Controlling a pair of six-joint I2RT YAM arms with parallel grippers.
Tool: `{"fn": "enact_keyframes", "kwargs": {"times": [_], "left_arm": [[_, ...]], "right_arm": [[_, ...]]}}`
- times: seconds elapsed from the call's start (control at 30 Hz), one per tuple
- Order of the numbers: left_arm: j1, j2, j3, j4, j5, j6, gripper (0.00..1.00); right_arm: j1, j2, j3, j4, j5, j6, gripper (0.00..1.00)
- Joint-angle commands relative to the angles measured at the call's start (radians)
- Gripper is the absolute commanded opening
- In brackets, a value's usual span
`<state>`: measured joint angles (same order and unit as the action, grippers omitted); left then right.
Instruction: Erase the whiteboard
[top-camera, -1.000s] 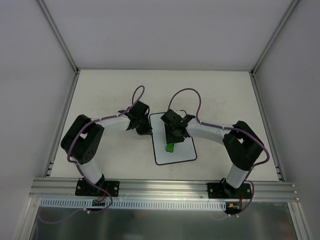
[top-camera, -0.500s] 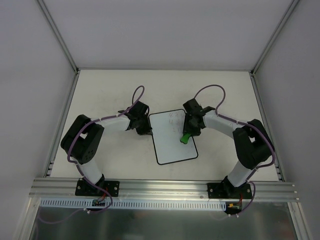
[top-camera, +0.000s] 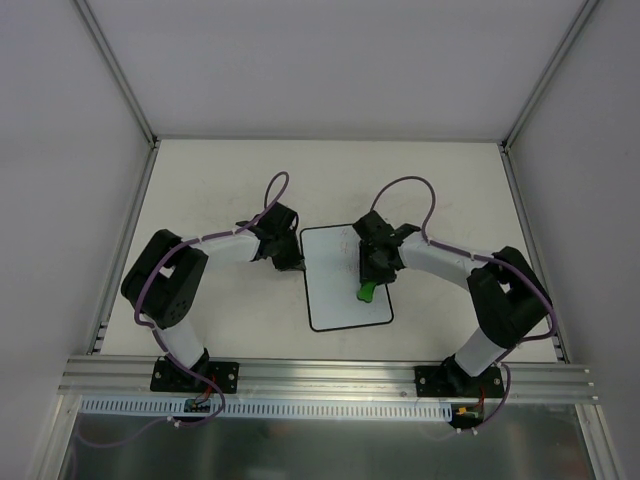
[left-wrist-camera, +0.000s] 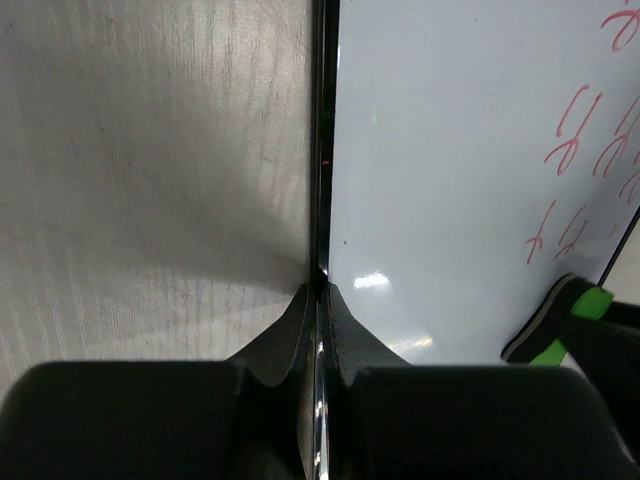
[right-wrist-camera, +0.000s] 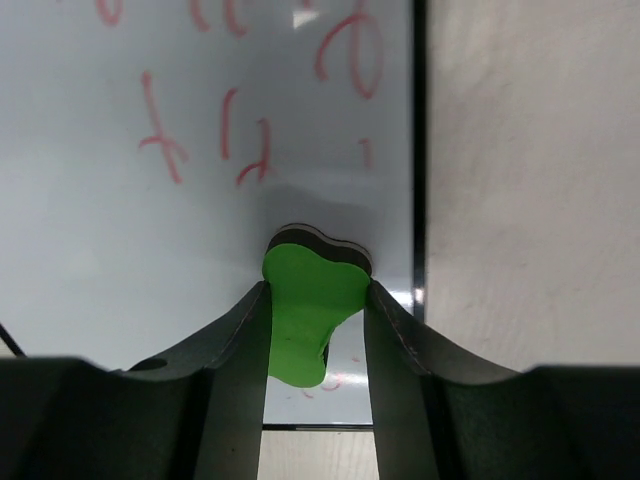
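The whiteboard (top-camera: 340, 285) lies flat on the table between the arms, with red scribbles on its right part (right-wrist-camera: 160, 140). My right gripper (top-camera: 368, 290) is shut on the green eraser (right-wrist-camera: 310, 300), whose dark felt end presses on the board near its right edge. My left gripper (top-camera: 298, 266) is shut on the whiteboard's black left edge (left-wrist-camera: 322, 200), one finger on the board and one on the table side. The eraser also shows at the lower right of the left wrist view (left-wrist-camera: 560, 325).
The cream tabletop (top-camera: 220, 190) surrounds the board. Grey walls and an aluminium frame (top-camera: 320, 372) bound it. Purple cables (top-camera: 275, 190) loop above both wrists.
The right gripper with the eraser swept from mid-board to the right edge, then came back a little left and toward me. The left gripper stayed put.
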<state>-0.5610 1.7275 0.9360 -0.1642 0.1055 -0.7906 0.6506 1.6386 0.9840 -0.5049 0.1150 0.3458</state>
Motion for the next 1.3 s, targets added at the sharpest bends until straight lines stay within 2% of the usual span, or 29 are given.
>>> {"fn": "enact_keyframes", "kwargs": {"times": [0.0, 0.1, 0.23, 0.27, 0.37, 0.57, 0.67, 0.7, 0.77, 0.9, 1.0, 1.13, 1.27], "left_arm": [[0.013, 0.027, -0.051, -0.147, -0.067, 0.056, 0.0], [0.012, 0.009, -0.054, -0.147, -0.063, 0.056, 0.02], [0.01, -0.046, -0.081, -0.147, -0.07, 0.056, 0.27], [0.006, -0.058, -0.088, -0.149, -0.07, 0.056, 0.29], [-0.003, -0.086, -0.111, -0.149, -0.059, 0.054, 0.34], [-0.014, -0.072, -0.131, -0.152, -0.052, 0.059, 0.35], [-0.014, -0.046, -0.126, -0.155, -0.04, 0.062, 0.26], [-0.014, -0.037, -0.124, -0.158, -0.038, 0.062, 0.14], [-0.014, -0.031, -0.121, -0.167, -0.044, 0.065, 0.02], [-0.016, -0.031, -0.115, -0.201, -0.081, 0.077, 0.0], [-0.016, -0.031, -0.112, -0.225, -0.099, 0.088, 0.0], [-0.014, -0.032, -0.111, -0.238, -0.127, 0.099, 0.0], [-0.014, -0.029, -0.109, -0.242, -0.133, 0.111, 0.0]], "right_arm": [[0.089, -0.003, -0.007, -0.057, -0.02, 0.007, 0.0], [0.158, 0.044, 0.022, -0.055, -0.031, 0.018, 0.0], [0.219, 0.101, 0.071, -0.053, -0.034, 0.025, 0.0], [0.222, 0.11, 0.088, -0.052, -0.034, 0.03, 0.0], [0.228, 0.141, 0.11, -0.047, -0.04, 0.032, 0.0], [0.236, 0.15, 0.111, -0.04, -0.032, 0.055, 0.0], [0.236, 0.142, 0.11, -0.04, -0.026, 0.058, 0.0], [0.236, 0.142, 0.111, -0.038, -0.026, 0.058, 0.0], [0.238, 0.138, 0.11, -0.041, -0.008, 0.061, 0.0], [0.205, 0.136, 0.094, -0.066, 0.017, 0.084, 0.0], [0.156, 0.127, 0.087, -0.13, 0.101, 0.099, 0.0], [0.029, 0.098, 0.058, -0.149, 0.114, 0.101, 0.0], [-0.042, 0.082, 0.065, -0.149, 0.106, 0.076, 0.0]]}}
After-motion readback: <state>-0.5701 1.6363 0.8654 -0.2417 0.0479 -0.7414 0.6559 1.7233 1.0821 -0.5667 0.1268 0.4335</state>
